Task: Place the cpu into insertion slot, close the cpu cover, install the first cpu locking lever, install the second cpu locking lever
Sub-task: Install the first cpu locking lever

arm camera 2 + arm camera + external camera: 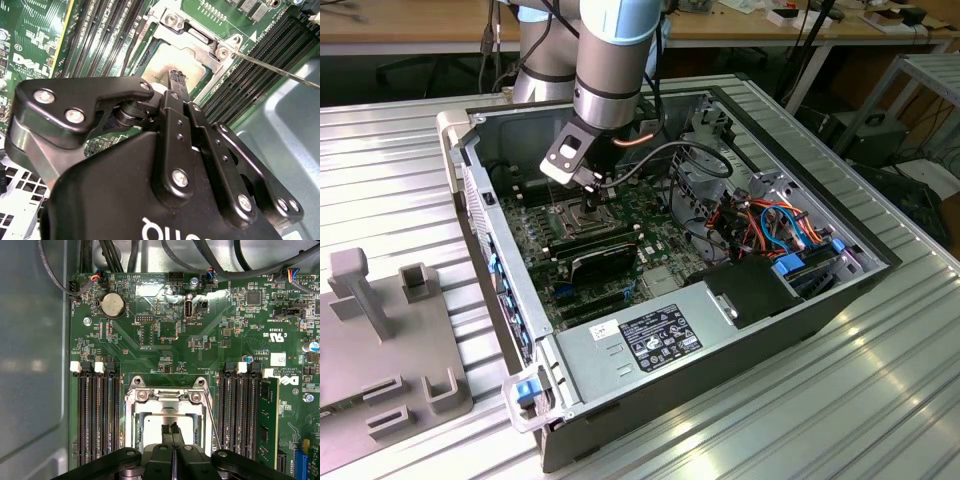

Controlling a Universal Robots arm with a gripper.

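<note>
We log: gripper (171, 429) fingers pressed together, tips just above cpu (150, 429) | cpu square, flat, silver face up in insertion slot (136, 426) | cpu cover (167, 401) down around it | 1 thin lever rod (214, 430) alongside

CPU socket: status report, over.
Gripper shut, tips over the cpu. Cpu seated, cpu cover appears down around it. Thin lever rod runs alongside, not touching the gripper.

Ribbed metal table (860, 400) carries open computer case (740, 355), grey fixture plate (380, 345).
</note>
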